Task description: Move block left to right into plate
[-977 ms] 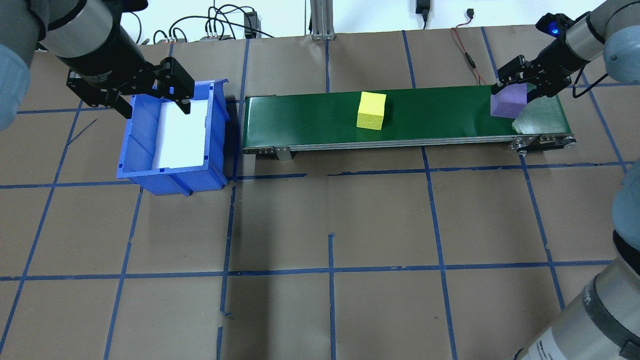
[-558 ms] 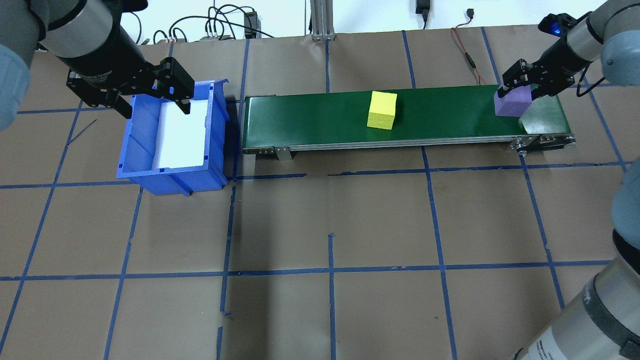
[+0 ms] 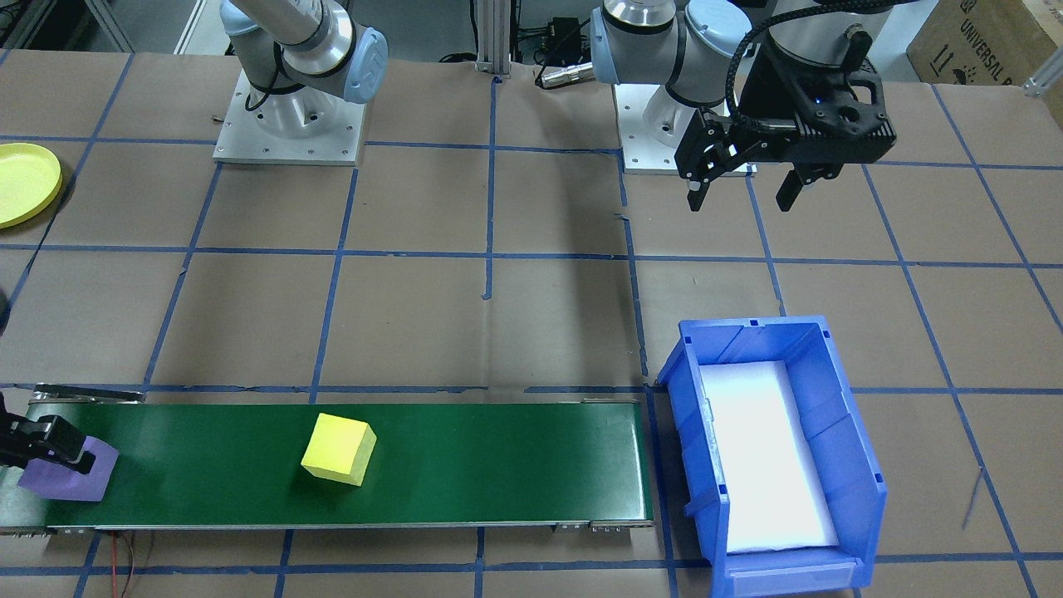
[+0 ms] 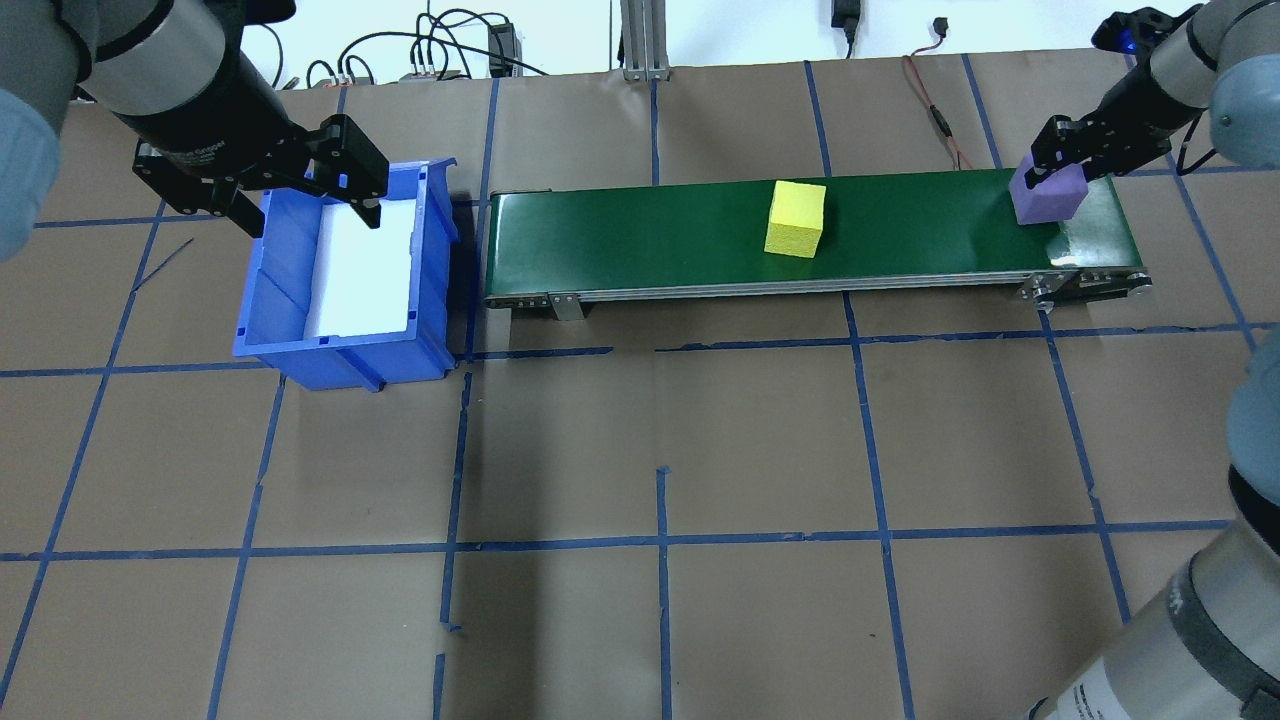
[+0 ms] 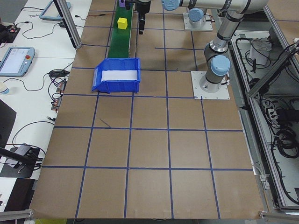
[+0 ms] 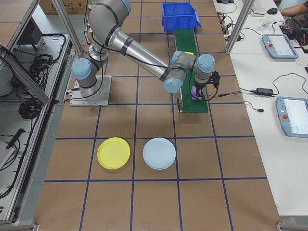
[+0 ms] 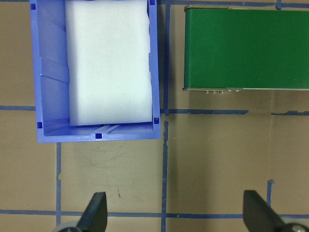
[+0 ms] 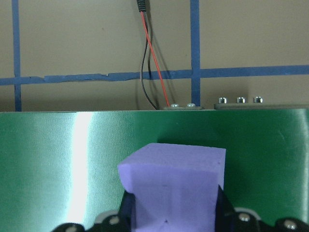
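Note:
A purple block [image 4: 1047, 195] is at the right end of the green conveyor belt [image 4: 620, 235], with my right gripper [image 4: 1065, 172] shut on it. The right wrist view shows that block [image 8: 174, 183] between the two fingers, over the belt. I cannot tell whether it touches the belt. A yellow block [image 4: 795, 218] rides on the belt right of its middle. The yellow plate [image 6: 113, 153] lies on the table on my right side, apart from the conveyor, also at the front-facing view's left edge [image 3: 25, 183]. My left gripper [image 4: 305, 205] hangs open and empty by the blue bin's [image 4: 345, 355] far-left rim.
The blue bin holds only a white foam liner and stands at the belt's left end. A light blue plate [image 6: 159, 153] lies beside the yellow one. Cables run along the table's far edge behind the conveyor.
The yellow block has travelled right along the belt. My right gripper, shut on the purple block, has shifted right and toward the far edge. The left arm has stayed still.

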Action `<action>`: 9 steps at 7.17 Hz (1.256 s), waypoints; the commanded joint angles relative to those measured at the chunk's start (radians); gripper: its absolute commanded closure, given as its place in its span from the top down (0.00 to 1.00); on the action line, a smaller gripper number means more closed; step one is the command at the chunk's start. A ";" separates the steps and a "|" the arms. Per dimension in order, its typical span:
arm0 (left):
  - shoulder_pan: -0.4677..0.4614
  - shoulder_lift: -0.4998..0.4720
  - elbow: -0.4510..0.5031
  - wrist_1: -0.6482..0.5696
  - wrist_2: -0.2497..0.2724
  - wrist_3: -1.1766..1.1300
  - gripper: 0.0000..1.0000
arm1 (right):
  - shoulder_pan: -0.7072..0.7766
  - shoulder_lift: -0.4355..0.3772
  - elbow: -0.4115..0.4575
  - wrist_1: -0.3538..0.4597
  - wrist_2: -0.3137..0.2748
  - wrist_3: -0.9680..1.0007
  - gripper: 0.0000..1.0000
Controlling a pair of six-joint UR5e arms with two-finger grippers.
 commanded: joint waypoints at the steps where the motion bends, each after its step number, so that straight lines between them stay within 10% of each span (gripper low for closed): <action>1: 0.000 0.000 0.000 0.000 -0.002 0.000 1.00 | -0.041 -0.101 0.009 0.061 -0.163 -0.110 0.34; 9: 0.000 0.002 0.000 0.000 -0.003 0.000 1.00 | -0.668 -0.098 0.170 0.098 -0.064 -0.797 0.38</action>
